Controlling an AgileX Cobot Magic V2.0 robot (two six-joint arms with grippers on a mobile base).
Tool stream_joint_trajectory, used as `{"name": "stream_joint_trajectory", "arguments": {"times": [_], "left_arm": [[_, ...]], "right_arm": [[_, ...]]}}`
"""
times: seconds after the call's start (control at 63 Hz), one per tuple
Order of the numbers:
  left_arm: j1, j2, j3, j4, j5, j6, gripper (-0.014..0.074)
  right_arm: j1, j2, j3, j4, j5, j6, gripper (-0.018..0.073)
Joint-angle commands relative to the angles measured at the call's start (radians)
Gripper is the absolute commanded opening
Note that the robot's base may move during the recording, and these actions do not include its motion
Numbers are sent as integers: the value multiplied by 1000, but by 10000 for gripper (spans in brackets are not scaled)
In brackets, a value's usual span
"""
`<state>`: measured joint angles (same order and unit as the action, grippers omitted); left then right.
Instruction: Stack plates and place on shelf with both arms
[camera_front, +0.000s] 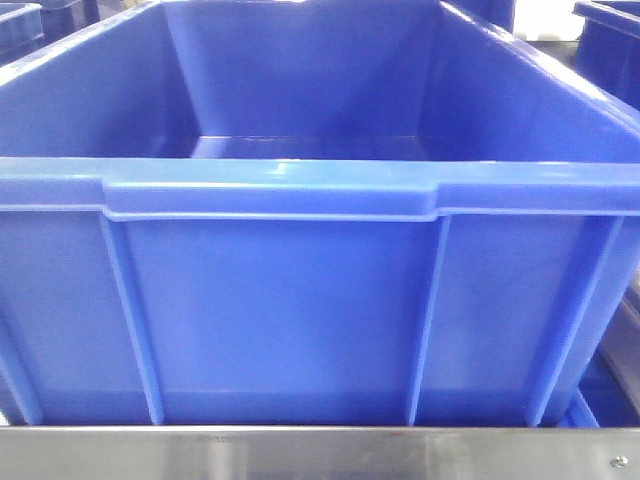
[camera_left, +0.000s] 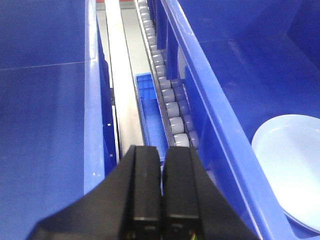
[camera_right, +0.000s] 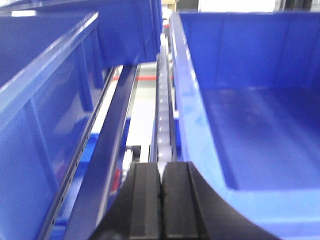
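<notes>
One pale blue-white plate (camera_left: 290, 170) lies on the floor of a blue crate (camera_left: 225, 65) at the lower right of the left wrist view; the frame edge cuts it off. My left gripper (camera_left: 161, 150) is shut with nothing in it, above the gap left of that crate and apart from the plate. My right gripper (camera_right: 161, 167) is also shut and holds nothing, hovering over the gap between two blue crates. A brushed steel shelf (camera_front: 300, 455) edge runs along the bottom of the front view. No plate shows in the front or right wrist views.
A big ribbed blue crate (camera_front: 300, 300) fills the front view, standing right behind the steel edge. A row of grey rollers (camera_left: 167, 95) and a steel rail (camera_left: 120, 90) run between the crates below the left gripper. Blue crates (camera_right: 250, 125) flank the right gripper on both sides.
</notes>
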<state>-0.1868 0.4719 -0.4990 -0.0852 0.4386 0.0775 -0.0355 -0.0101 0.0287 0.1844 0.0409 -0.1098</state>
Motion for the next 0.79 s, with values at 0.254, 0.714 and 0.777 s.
{"name": "stream_joint_trajectory", "arguments": {"times": [0.254,0.714,0.777], "left_arm": [[-6,6,-29,-7,-84,-9,84],[-6,6,-29,-7,-84,-9,84],[-6,3,-27,-7,-79,-9,84]], "right_arm": [[-5,-22,-16,-2,-99,3,50],[-5,-22,-16,-2,-99,3,50],[-5,-22,-16,-2,-99,3,50]]}}
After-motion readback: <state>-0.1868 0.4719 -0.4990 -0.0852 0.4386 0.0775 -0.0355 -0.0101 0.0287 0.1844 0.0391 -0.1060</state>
